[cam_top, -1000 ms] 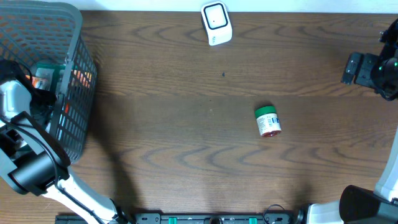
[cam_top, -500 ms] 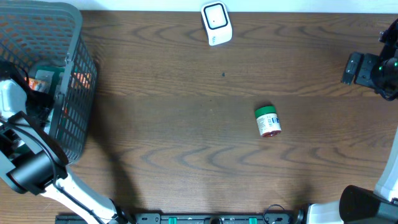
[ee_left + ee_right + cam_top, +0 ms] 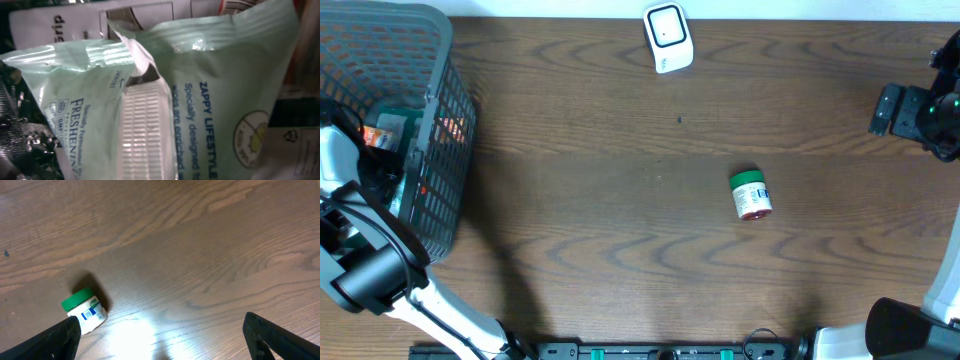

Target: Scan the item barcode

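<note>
My left arm [image 3: 342, 160] reaches down into the grey basket [image 3: 440, 60] at the table's left end. The left wrist view is filled by a pale green pouch [image 3: 225, 75] with blue print. A ribbed white seam runs down the middle of the pouch, and the film creases around it. The fingers are hidden. The white scanner [image 3: 668, 37] stands at the back edge. My right gripper [image 3: 162, 345] hangs open over bare wood at the far right, with nothing between its fingers.
A small white jar with a green lid [image 3: 751, 194] lies on its side right of centre, and shows low left of the right fingers [image 3: 85, 311]. Other packets [image 3: 55, 25] lie around the pouch in the basket.
My left gripper has closed on the pouch. The right arm and the jar have not moved.
</note>
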`<state>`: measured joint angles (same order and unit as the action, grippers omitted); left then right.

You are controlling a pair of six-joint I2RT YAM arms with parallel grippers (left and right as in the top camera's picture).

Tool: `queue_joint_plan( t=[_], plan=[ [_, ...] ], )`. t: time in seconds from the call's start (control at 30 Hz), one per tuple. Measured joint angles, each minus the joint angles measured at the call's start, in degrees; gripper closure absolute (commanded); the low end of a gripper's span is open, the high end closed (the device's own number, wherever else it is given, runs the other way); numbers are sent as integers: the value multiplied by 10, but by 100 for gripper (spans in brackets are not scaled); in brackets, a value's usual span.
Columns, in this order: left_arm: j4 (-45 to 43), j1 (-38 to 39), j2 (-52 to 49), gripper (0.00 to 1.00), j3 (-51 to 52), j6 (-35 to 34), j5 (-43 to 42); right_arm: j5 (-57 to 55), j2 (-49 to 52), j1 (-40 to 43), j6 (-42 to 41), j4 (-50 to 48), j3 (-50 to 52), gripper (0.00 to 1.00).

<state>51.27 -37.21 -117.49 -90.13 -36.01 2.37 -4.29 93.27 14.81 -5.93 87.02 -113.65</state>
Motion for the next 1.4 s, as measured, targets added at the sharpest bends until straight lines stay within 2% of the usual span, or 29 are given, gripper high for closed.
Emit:
queue_joint_plan(
  t=[0.57, 0.8, 1.0, 1.1, 1.2, 1.4],
  plan=[
    [7, -2, 186, 93, -6, 0, 6, 0, 0, 0, 0, 0, 0, 1],
    [5, -2, 344, 93, -24, 0, 1, 0, 0, 0, 0, 0, 0, 1],
    [18, 7, 497, 93, -37, 3, -82, 0, 0, 0, 0, 0, 0, 1],
    [61, 50, 548, 92, -40, 13, -138, 0, 0, 0, 0, 0, 0, 1],
    [121, 125, 576, 93, -40, 21, -173, 0, 0, 0, 0, 0, 0, 1],
    [178, 315, 572, 93, 2, 40, -188, 0, 0, 0, 0, 0, 0, 1]
  ],
)
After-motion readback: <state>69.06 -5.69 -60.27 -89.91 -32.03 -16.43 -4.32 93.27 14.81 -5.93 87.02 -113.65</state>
